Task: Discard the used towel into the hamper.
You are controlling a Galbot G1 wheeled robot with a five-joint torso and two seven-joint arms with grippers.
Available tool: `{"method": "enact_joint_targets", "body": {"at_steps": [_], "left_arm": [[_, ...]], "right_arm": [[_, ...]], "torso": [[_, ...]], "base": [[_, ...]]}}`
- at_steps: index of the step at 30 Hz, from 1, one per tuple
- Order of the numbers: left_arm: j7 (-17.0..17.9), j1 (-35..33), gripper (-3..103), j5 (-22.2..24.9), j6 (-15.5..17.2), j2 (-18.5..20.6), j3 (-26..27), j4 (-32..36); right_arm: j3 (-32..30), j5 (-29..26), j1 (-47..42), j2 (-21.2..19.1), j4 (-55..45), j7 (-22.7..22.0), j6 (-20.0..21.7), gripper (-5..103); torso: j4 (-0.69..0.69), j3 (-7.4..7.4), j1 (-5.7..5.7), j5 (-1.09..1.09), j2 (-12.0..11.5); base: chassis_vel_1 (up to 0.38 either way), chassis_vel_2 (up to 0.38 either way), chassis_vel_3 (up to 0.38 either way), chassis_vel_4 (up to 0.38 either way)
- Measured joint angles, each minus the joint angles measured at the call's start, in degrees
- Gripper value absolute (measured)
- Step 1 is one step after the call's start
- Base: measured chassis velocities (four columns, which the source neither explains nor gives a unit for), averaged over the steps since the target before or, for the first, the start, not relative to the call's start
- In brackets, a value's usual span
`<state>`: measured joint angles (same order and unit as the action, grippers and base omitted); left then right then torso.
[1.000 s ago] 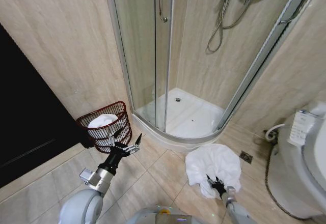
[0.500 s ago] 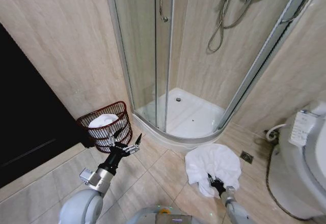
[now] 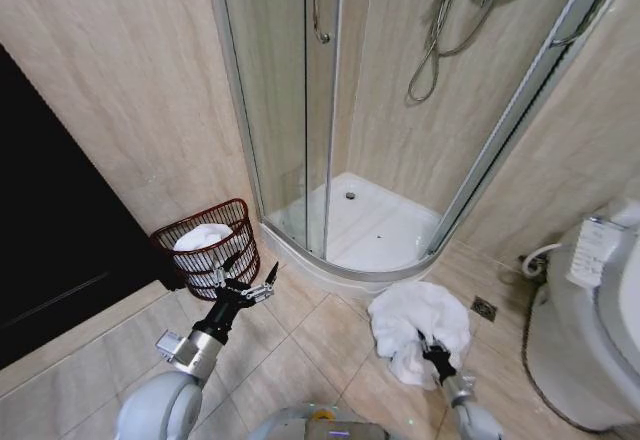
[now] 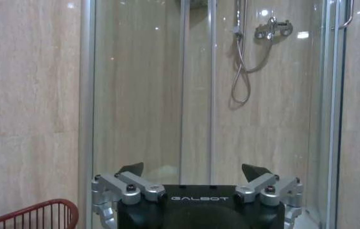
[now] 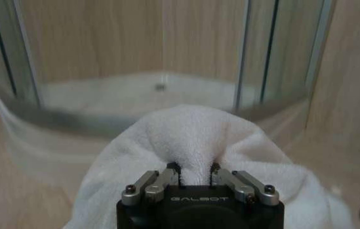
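Note:
A white towel [image 3: 415, 322] lies bunched on the tiled floor in front of the shower tray. My right gripper [image 3: 431, 349] is shut on the towel's near edge; in the right wrist view a fold of the towel [image 5: 196, 138] is pinched in my right gripper [image 5: 195, 170]. The hamper [image 3: 238, 235], a dark reddish-brown wire basket holding white cloth, stands against the left wall. My left gripper [image 3: 243, 277] hovers open just in front of the hamper. In the left wrist view my left gripper [image 4: 193, 172] stands open, with the hamper's rim [image 4: 59, 204] beside it.
A curved glass shower enclosure [image 3: 320, 110] with a raised white tray [image 3: 375, 235] is straight ahead. A toilet [image 3: 590, 320] stands at the right. A floor drain [image 3: 483, 309] lies beside the towel. A dark doorway [image 3: 50, 240] is at the left.
My right gripper has pulled the towel up and inward, so it is now bunched taller and narrower. The left arm has not moved.

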<state>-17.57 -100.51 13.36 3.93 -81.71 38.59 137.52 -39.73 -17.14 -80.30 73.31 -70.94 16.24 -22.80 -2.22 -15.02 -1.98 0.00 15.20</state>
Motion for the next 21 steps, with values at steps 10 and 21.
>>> {"method": "enact_joint_targets", "body": {"at_steps": [10, 21], "left_arm": [[0.00, 0.00, 100, 0.00, 0.00, 0.00, 0.00, 0.00], [0.00, 0.00, 100, 0.00, 0.00, 0.00, 0.00, 0.00]], "right_arm": [[-5.13, -0.53, -7.40, 1.06, -20.26, -0.91, 1.97, 22], [-12.21, -0.29, -16.79, 2.39, -42.78, -1.03, 1.35, 22]], "torso": [[0.00, 0.00, 0.00, 0.00, 0.00], [0.00, 0.00, 0.01, 0.00, 0.01]], "base": [[0.000, 0.000, 0.000, 0.000], [0.000, 0.000, 0.000, 0.000]]}}
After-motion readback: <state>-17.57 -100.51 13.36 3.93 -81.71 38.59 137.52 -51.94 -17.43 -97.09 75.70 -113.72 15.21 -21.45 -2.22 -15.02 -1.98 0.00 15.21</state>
